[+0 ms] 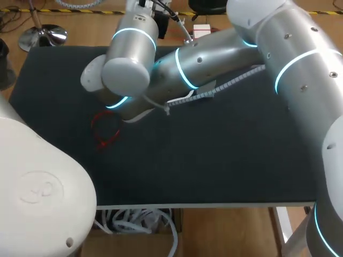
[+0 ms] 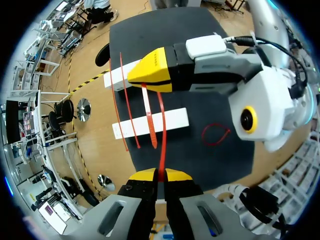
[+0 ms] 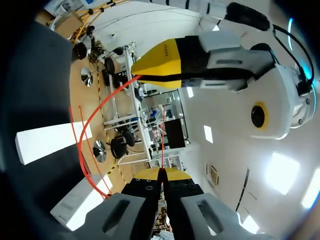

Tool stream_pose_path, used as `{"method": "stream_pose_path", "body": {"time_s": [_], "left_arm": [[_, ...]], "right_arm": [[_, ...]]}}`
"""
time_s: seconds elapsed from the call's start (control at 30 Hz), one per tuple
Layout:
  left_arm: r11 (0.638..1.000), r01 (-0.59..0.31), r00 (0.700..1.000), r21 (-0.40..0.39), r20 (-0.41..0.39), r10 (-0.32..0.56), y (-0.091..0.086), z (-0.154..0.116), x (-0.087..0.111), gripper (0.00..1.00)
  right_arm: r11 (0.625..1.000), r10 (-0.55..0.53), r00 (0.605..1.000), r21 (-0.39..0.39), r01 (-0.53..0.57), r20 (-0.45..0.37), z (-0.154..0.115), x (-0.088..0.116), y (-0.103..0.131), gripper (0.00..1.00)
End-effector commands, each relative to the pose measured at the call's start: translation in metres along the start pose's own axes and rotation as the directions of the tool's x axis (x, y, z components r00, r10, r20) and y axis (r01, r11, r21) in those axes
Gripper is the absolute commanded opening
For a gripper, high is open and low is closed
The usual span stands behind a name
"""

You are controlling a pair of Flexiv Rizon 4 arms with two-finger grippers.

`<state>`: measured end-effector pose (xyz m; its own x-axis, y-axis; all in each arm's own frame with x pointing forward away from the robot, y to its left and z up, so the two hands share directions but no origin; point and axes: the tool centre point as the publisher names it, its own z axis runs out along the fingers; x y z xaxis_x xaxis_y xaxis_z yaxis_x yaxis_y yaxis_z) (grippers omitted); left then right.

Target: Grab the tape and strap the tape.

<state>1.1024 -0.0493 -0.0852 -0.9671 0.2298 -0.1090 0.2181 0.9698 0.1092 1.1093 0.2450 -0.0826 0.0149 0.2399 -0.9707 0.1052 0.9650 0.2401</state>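
Both jaws pinch a thin, bright red tape (image 2: pixel 163 132).

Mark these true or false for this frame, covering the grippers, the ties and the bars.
1. Both grippers are shut on one tie. True: the left gripper and right gripper each pinch an end of the held tie.
2. The held tie is blue. False: it is red.
3. A looped tie lies on the mat. True.
4. The two white bars have nothing on them. False: spare ties lie across them.
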Motion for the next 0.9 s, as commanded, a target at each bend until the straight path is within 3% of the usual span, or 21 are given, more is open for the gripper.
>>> {"method": "stream_pose_path", "body": {"time_s": [0.03, 0.9], "left_arm": [[1.000, 0.001, 1.000, -0.004, -0.003, -0.001, -0.001, -0.001, -0.001, 0.00], [1.000, 0.001, 1.000, -0.004, -0.003, -0.001, -0.001, -0.001, -0.001, 0.00]], "right_arm": [[1.000, -0.003, 1.000, 0.014, 0.003, 0.001, -0.001, 0.003, 0.010, 0.00], [0.999, -0.041, 0.999, 0.020, 0.041, 0.014, 0.005, 0.007, 0.029, 0.00]]}}
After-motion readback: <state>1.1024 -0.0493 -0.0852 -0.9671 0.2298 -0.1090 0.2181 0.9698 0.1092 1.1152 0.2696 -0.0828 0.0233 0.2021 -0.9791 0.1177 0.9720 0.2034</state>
